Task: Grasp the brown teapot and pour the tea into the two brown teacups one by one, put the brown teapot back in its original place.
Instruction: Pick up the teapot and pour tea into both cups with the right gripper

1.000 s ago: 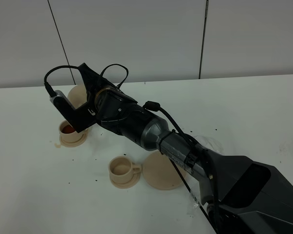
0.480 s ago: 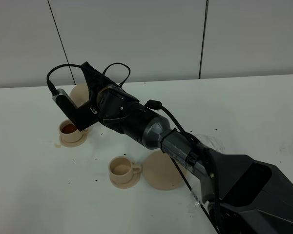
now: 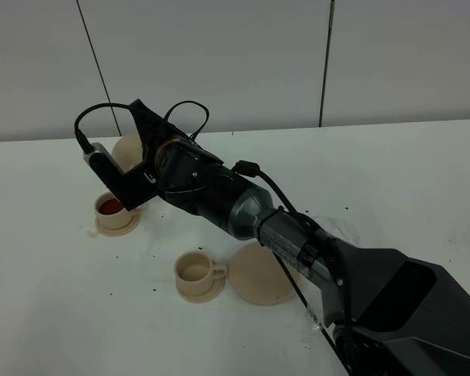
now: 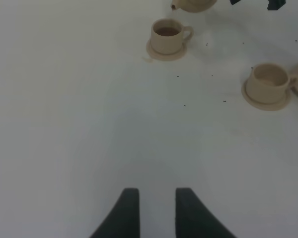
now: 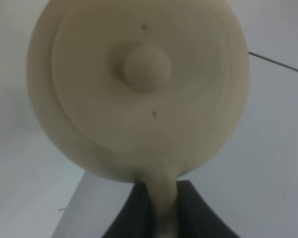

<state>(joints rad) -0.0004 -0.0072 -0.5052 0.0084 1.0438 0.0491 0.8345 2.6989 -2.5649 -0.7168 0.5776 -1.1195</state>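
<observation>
My right gripper reaches across to the far left and is shut on the loop handle of the brown teapot. The right wrist view shows the teapot's lid and knob and its handle between the fingers. The teapot hangs tilted just above and behind one teacup, which holds dark tea. The other teacup looks empty on its saucer. The wide saucer lies bare to its right. My left gripper is open and empty over bare table, and does not show in the exterior view.
A small tan spill mark lies beside the filled cup's saucer. Dark specks dot the white table. The right arm's body stretches over the wide saucer's right side. A grey wall stands behind.
The right gripper with the teapot rose slightly and shifted a little right a second ago, then held still. The cups and saucers have not moved.
</observation>
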